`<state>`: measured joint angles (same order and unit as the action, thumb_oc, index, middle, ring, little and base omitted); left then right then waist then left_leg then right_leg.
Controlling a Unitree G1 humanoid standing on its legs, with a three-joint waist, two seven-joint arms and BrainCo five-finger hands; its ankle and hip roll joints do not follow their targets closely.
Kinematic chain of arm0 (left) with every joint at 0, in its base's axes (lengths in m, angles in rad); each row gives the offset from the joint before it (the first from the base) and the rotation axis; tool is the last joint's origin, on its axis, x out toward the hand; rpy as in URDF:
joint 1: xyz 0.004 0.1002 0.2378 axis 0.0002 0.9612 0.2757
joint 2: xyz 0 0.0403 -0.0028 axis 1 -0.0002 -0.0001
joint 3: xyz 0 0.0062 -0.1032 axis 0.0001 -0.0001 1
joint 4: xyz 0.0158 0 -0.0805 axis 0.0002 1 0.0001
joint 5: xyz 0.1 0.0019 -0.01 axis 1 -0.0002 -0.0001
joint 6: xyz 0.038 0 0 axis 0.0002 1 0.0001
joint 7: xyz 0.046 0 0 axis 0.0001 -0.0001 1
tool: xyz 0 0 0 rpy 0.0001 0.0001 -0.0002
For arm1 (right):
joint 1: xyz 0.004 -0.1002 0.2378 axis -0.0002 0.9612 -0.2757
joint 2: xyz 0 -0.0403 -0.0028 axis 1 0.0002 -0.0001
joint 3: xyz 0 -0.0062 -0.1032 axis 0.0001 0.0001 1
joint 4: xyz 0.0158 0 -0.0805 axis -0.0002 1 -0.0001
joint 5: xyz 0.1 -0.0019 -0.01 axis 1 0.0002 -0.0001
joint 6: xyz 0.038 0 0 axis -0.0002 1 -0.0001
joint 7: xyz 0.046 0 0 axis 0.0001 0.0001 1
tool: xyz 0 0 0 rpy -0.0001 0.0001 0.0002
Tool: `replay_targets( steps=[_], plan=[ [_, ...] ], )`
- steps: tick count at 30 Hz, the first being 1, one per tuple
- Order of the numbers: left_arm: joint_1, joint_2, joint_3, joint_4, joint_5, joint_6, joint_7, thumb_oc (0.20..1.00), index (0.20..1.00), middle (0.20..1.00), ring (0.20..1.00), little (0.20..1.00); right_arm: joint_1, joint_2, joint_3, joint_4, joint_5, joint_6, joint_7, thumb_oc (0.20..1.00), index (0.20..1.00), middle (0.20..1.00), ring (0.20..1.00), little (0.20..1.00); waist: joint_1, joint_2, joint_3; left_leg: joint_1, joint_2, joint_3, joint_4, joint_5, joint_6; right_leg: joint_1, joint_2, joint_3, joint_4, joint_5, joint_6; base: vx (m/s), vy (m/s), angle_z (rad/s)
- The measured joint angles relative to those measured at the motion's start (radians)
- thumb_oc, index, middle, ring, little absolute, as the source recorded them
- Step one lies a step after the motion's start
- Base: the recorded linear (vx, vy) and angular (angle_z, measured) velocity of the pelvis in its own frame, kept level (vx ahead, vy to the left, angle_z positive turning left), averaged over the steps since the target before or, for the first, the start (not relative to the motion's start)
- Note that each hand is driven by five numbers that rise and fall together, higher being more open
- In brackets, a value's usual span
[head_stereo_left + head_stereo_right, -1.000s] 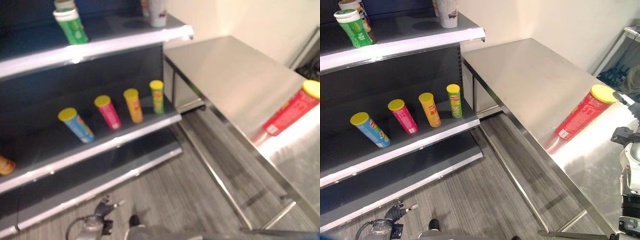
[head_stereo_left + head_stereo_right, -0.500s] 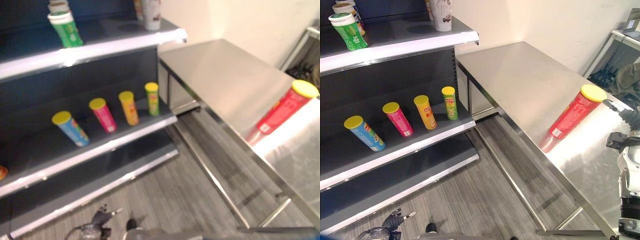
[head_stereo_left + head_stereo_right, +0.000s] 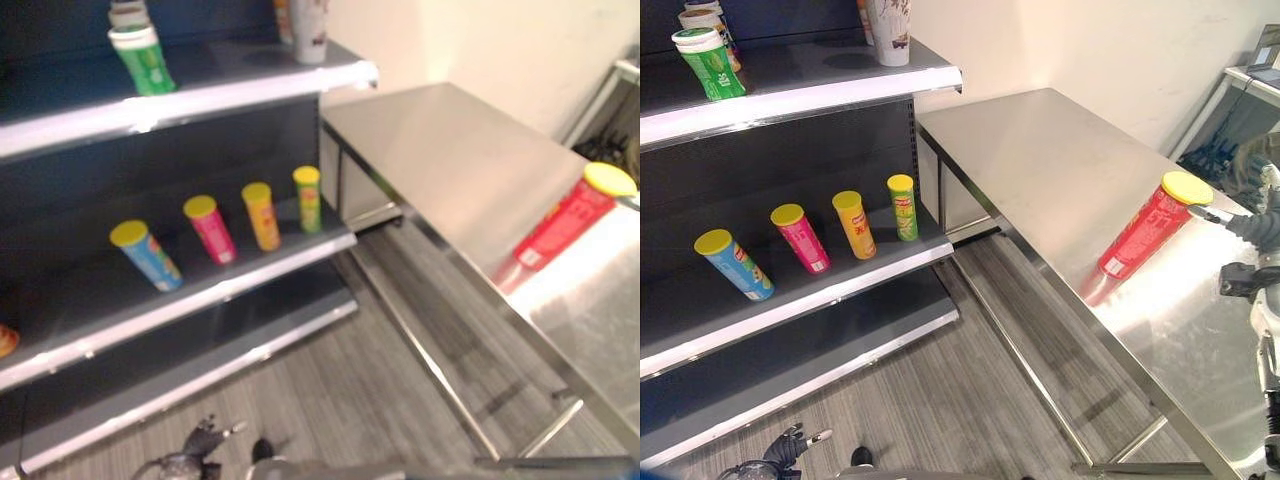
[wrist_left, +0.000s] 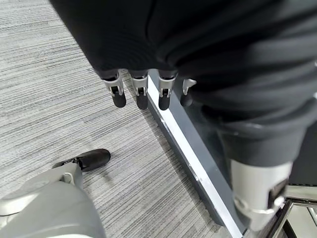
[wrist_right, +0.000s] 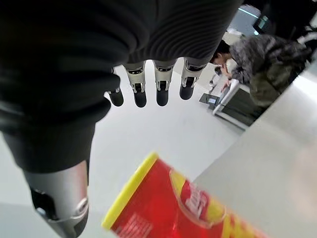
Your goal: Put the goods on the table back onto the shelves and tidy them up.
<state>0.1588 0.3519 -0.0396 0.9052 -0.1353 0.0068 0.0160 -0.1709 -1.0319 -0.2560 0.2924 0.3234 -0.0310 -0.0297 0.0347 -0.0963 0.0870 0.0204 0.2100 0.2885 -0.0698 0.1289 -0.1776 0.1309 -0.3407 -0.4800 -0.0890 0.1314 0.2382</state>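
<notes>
On the steel table (image 3: 1040, 170) at your right, the red can (image 3: 1148, 232) with its yellow lid stands upright near the front edge. Your right hand (image 3: 1252, 229) hovers just beside its lid, fingers (image 5: 161, 88) relaxed and holding nothing. Your left hand (image 4: 148, 84) hangs low over the floor by the shelf (image 3: 800, 90) base, fingers loose, empty.

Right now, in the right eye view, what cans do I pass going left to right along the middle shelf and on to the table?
Blue can → pink can → orange can → green can → red can on the steel table.
</notes>
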Motion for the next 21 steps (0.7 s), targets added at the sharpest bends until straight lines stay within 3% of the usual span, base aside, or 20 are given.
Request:
replay_targets(
  steps=[10, 21],
  plan=[
    [0.007, 0.000, -0.001, 0.006, 0.000, -0.009, 0.000, 1.000, 1.000, 1.000, 1.000, 1.000, 0.000, -0.020, 0.026, 0.024, -0.030, 0.003, 0.028, 1.000, 1.000, 1.000, 1.000, 1.000, 0.001, 0.001, 0.001, -0.003, 0.000, -0.003, 0.000, 0.000, 0.000, 0.001, 0.000, -0.005, 0.000, 0.000, 0.000, 0.00, 0.000, 0.00],
    [0.009, -0.001, -0.002, 0.010, 0.000, -0.009, 0.000, 1.000, 1.000, 1.000, 1.000, 1.000, -0.023, -0.039, 0.134, 0.057, -0.030, 0.009, 0.046, 1.000, 1.000, 1.000, 1.000, 1.000, 0.011, 0.003, 0.001, -0.008, -0.001, -0.012, -0.001, 0.000, 0.000, 0.001, 0.000, -0.023, 0.000, -0.004, 0.005, 0.00, -0.001, 0.01]
  ],
)
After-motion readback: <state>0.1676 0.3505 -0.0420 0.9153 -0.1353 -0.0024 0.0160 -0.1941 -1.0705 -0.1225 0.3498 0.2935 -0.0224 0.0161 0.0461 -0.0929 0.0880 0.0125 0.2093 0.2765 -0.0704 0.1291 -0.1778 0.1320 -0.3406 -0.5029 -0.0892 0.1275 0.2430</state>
